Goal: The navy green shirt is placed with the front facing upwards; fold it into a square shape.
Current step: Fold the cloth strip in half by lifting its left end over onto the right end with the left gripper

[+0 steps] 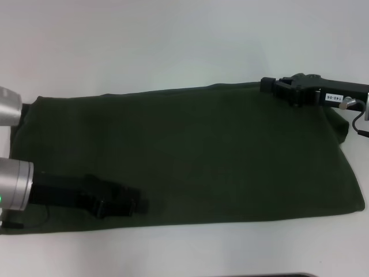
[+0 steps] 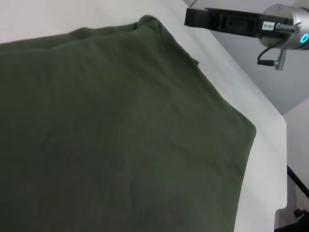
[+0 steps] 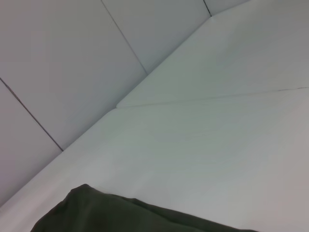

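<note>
The navy green shirt [image 1: 202,156] lies flat on the white table [image 1: 173,46] as a long, wide band of plain green cloth reaching from the left edge to the right. My left gripper [image 1: 144,206] stretches low over the shirt's near left part, close to its front edge, pointing right. My right gripper [image 1: 264,85] sits at the shirt's far right edge, pointing left. The left wrist view shows the shirt [image 2: 120,135] with its far corner and the right gripper [image 2: 188,17] beyond it. A rounded corner of the shirt [image 3: 120,215] shows in the right wrist view.
Bare white table [image 3: 217,145] runs behind the shirt, with a narrow strip in front of it. The table's right edge [image 2: 282,145] drops off close past the shirt. Pale wall panels [image 3: 72,72] stand behind the table.
</note>
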Motion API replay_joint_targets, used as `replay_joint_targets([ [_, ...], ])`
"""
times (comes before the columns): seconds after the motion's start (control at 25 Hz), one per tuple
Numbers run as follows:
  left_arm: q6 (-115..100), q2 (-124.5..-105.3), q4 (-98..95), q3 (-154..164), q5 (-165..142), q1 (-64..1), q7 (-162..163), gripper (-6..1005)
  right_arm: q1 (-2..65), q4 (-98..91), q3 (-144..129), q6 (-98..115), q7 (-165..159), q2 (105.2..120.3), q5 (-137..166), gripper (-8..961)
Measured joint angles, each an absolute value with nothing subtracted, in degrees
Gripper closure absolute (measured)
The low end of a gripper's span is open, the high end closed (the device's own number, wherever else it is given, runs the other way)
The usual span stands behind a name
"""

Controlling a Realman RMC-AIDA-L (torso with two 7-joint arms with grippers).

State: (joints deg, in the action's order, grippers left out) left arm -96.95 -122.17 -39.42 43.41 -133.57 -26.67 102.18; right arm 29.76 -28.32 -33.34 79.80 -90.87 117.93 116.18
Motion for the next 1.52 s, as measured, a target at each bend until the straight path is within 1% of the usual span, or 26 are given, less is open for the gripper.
replay_joint_targets([
  [0.76, -93.0, -122.33, -37.1, 43.5, -135.8, -27.1, 103.3, 560, 29.9, -28.7, -33.6, 80.2, -90.9, 117.92, 116.2, 934],
  [1.2, -100.8, -121.97, -37.4, 42.7, -132.9, -28.5, 102.4, 561, 29.7, -28.7, -33.7, 80.0, -90.4, 117.92, 116.3, 933],
  [1.52, -100.2, -123.05, -36.1, 43.5, -133.4, -29.6, 102.4, 561, 29.4, -28.6, -33.4, 79.8, -90.2, 117.92, 116.5, 933],
])
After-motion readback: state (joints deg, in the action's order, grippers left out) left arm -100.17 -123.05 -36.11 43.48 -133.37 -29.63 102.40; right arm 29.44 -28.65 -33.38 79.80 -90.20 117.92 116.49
